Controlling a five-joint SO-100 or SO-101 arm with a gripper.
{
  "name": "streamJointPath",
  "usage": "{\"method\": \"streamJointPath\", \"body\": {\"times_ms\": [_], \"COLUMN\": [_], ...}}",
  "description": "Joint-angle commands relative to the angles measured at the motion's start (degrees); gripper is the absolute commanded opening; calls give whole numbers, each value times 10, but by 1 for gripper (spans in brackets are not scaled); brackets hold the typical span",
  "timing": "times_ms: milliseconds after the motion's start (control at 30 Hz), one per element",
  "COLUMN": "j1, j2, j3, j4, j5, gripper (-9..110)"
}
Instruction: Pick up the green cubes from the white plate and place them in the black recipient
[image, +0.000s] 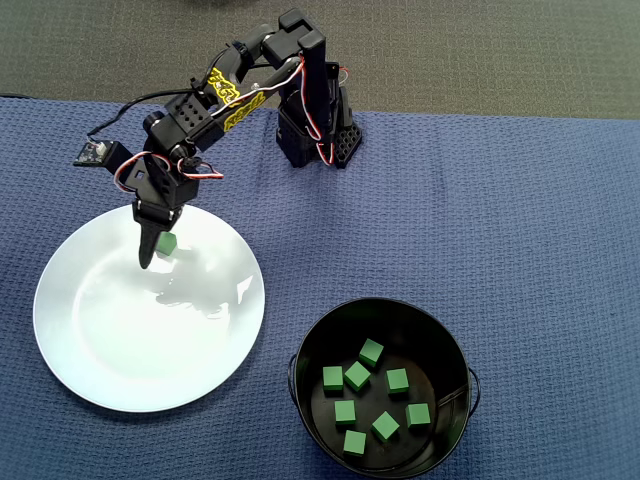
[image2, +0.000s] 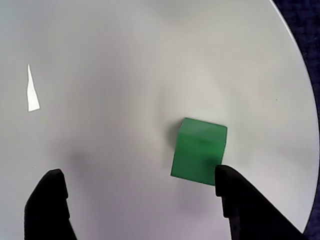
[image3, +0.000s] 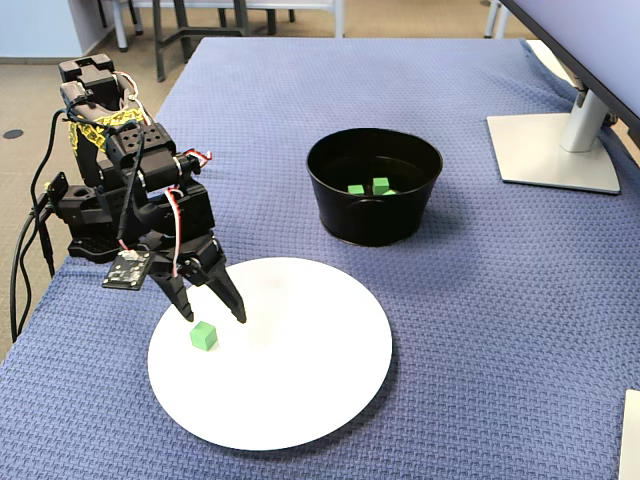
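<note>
Covering the whole table, a blue waffle-weave cloth (image: 500, 200) gives a soft, non-slip bed for everything on it. On that cloth lies the large round glossy white plate (image: 120, 360), flat and shallow-rimmed, so small pieces sit in the open where fingers can reach them from above. Just beside it stands the round glossy black metal pot (image: 455, 350), straight-walled with a rolled rim, deep enough to keep dropped pieces in; eight small matte green cubes (image: 371, 352) already lie scattered on its floor. Over the plate's edge nearest the arm's base hangs the black two-finger gripper (image3: 211, 316), its jaws spread wide and holding nothing. One lone green cube (image2: 199, 150) rests on the plate, close by one fingertip (image2: 235, 195) in the wrist view, probably the next to be taken.
</note>
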Motion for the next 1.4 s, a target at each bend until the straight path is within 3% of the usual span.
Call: {"method": "streamJointPath", "body": {"times_ms": [0, 1367], "j1": [8, 4], "j2": [-1, -44], "j3": [-3, 62], "j4": [-12, -105], "j5": [-3, 37], "gripper": [32, 22]}}
